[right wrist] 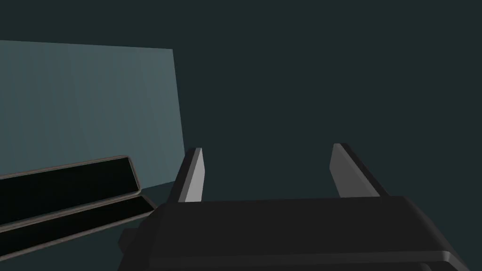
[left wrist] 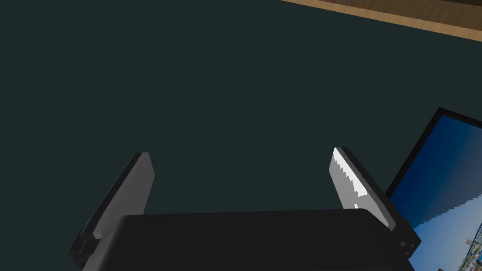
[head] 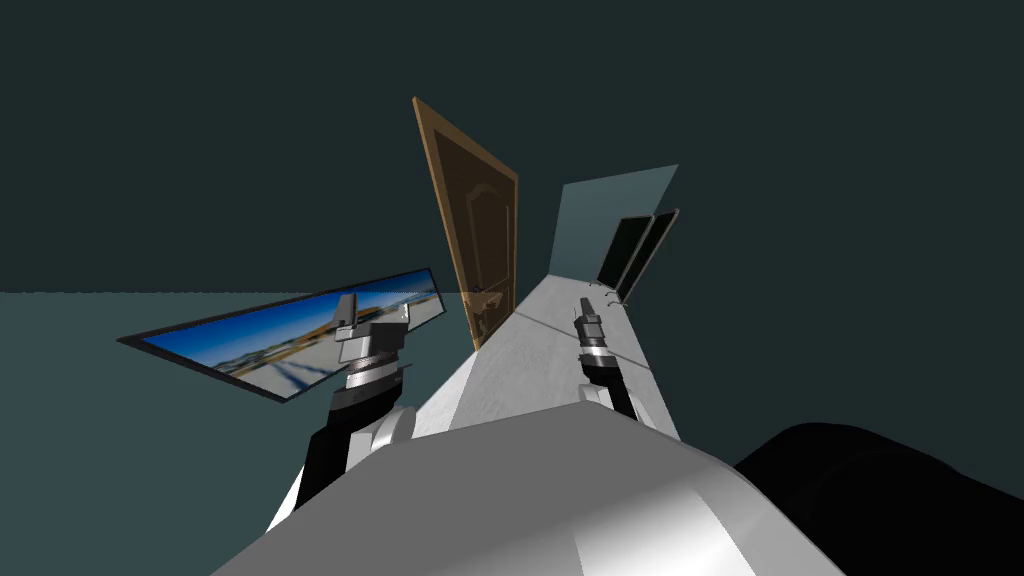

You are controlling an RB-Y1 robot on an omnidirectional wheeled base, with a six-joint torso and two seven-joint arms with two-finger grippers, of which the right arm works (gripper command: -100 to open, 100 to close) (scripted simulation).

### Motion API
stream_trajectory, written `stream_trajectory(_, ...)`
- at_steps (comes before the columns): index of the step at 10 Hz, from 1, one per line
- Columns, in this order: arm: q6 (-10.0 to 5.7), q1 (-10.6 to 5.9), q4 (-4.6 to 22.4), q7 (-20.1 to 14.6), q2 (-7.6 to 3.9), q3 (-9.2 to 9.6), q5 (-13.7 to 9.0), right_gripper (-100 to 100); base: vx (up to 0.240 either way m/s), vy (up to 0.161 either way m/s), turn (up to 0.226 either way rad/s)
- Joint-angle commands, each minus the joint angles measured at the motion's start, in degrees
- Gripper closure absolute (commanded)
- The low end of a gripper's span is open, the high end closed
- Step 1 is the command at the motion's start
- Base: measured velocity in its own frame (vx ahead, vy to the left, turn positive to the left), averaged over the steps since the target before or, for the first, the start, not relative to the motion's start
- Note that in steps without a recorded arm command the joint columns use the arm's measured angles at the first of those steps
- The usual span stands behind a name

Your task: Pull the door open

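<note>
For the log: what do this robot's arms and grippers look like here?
Both arms match. The left forearm and right forearm are black, ending in banded silver and dark grey wrists. The left gripper and right gripper each have a dark, boxy body carrying two thin, light grey, blade-like fingers. I see no cables or markings.

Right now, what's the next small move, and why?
Probably turn the left gripper toward the brown panelled door: its open, empty fingers face the dark wall by the black-framed blue picture, not the door. The right gripper is open too.
</note>
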Motion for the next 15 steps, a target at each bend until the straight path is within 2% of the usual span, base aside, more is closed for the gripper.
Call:
stream_trajectory(1, -0.44, -0.68, 1.7, -0.43, -0.83, 0.42, -0.34, -100, 0.048, 0.008, 0.121)
stream_trajectory(3, -0.81, -1.25, 3.13, -0.79, -1.49, 0.78, -0.63, -100, 0.08, -0.002, 0.086)
stream_trajectory(6, -1.77, -2.74, 6.88, -1.72, -3.16, 1.7, -1.38, -100, 0.092, 0.001, 0.113)
stream_trajectory(7, -2.37, -3.67, 9.21, -2.31, -4.16, 2.28, -1.85, -100, 0.112, -0.007, 0.167)
stream_trajectory(15, -5.38, -8.34, 20.92, -5.24, -8.92, 5.18, -4.21, -100, 0.101, -0.008, 0.138)
